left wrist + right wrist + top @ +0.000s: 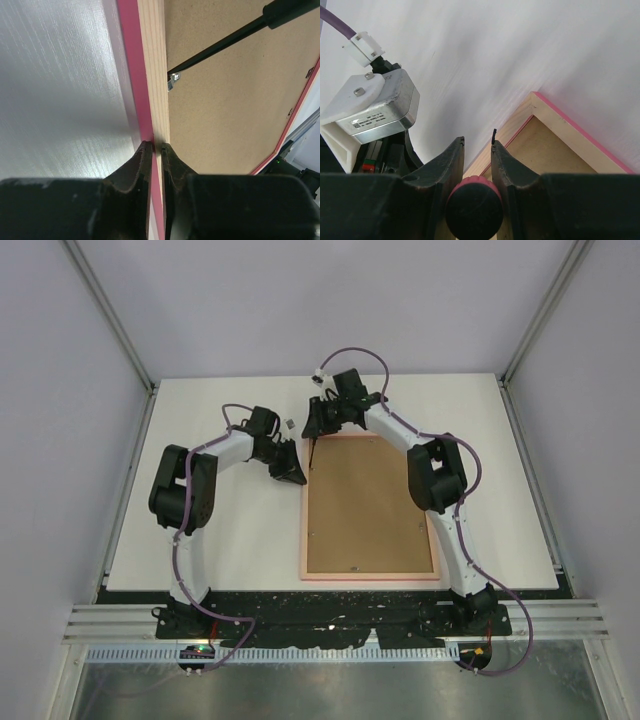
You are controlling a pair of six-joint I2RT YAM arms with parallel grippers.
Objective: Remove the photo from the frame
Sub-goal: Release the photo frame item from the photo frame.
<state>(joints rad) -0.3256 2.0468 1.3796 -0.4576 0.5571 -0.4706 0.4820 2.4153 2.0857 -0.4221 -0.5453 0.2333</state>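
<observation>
The frame lies flat and back-up on the white surface, its long sides running away from the arm bases. Inside its thin pink rim sits a brown backing board that fills the opening edge to edge. Whatever is under the board is hidden.

At the frame's left long side, close to the far corner, the left hand comes in from the bare surface beside the frame. In its wrist view the left hand is clenched on the frame. One finger presses the pink outer face of the rail and the other sits on the pale wood inner side, next to the backing board.

At the frame's far-left corner, the right hand reaches over from the right arm, which crosses above the frame's right side. The right hand grips a tool with a dark, red-edged handle wedged between its fingers. Its thin tip shows just past them, above the corner of the frame and the backing board.

From the left wrist, the tool appears as a black shaft slanting down across the board. Its point is at a small metal tab on the inner edge of the frame's left rail.
</observation>
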